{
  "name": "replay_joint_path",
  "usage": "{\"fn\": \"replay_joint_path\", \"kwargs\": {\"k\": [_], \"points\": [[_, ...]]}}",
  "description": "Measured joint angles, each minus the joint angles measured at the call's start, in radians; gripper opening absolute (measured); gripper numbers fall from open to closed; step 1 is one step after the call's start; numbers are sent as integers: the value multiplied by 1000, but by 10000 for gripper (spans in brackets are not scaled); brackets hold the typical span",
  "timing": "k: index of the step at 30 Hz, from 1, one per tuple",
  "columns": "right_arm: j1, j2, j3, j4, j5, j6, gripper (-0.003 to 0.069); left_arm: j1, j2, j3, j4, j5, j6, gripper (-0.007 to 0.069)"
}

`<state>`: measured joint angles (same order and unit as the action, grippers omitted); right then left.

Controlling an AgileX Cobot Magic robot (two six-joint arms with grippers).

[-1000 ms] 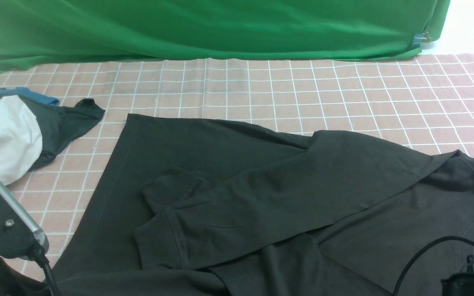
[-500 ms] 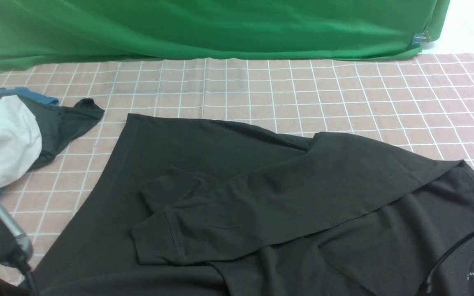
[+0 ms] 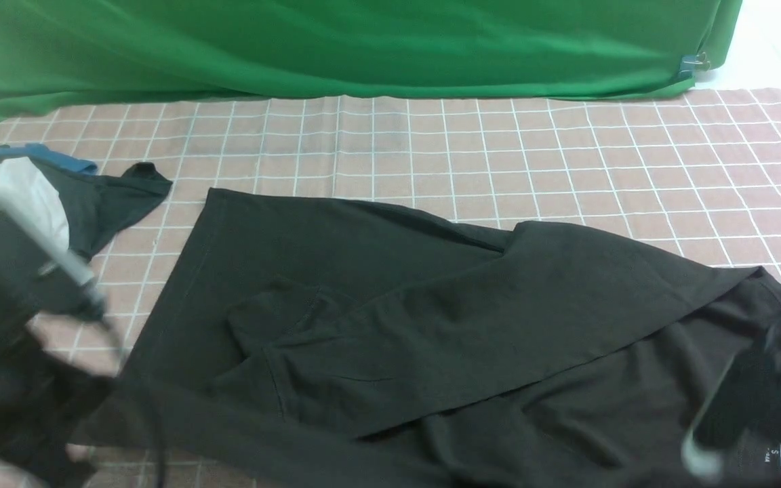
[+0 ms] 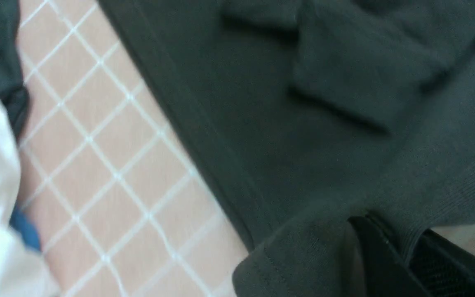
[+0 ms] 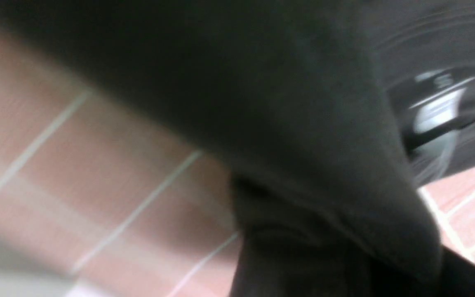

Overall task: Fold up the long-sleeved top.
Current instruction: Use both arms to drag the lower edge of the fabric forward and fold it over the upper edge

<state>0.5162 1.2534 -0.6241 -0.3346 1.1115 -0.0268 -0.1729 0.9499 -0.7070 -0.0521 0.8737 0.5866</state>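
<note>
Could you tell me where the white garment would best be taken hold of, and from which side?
Grip the white garment at its rounded bulge, coming from above: it lies bunched on the dark grey garment, offering thick folds. The left arm partly hides it.

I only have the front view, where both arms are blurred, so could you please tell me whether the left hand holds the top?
Observer: Yes, its wrist view shows the left hand shut on the top at its hem.
Operator: And the right hand?
Observer: The right hand is shut on bunched fabric near the neck label.
Operator: Is that part lifted?
Observer: It seems so; the fabric hangs in front of the tablecloth.
</note>
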Motion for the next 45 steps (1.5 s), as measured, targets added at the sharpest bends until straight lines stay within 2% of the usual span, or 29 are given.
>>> {"fn": "replay_joint_path", "kwargs": {"k": [3,5,11,17,26,30,34,40,41,42,45], "points": [[-191,72,-76,64,-85,-86,60,0,146,-31,39,-142,-4,35],[-268,122,-122,98,-124,-127,60,0,230,-58,52,-216,-5,35],[-399,268,-279,125,-206,-194,60,1,508,-220,110,-296,-5,35],[-458,368,-392,131,-233,-232,60,2,675,-384,190,-296,-5,35],[-501,437,-478,143,-269,-259,60,31,828,-558,192,-303,7,35],[-502,469,-488,146,-302,-262,69,41,904,-593,192,-365,7,35],[-504,479,-488,124,-322,-241,133,42,943,-594,194,-450,7,35],[-506,479,-488,-17,-319,-70,410,46,956,-594,204,-499,7,35],[-506,478,-488,-23,-318,-58,418,46,956,-594,204,-499,7,35],[-506,465,-488,-42,-309,-9,461,46,956,-594,203,-507,7,40],[-505,424,-488,-36,-306,41,456,46,956,-594,183,-523,7,59]]}}
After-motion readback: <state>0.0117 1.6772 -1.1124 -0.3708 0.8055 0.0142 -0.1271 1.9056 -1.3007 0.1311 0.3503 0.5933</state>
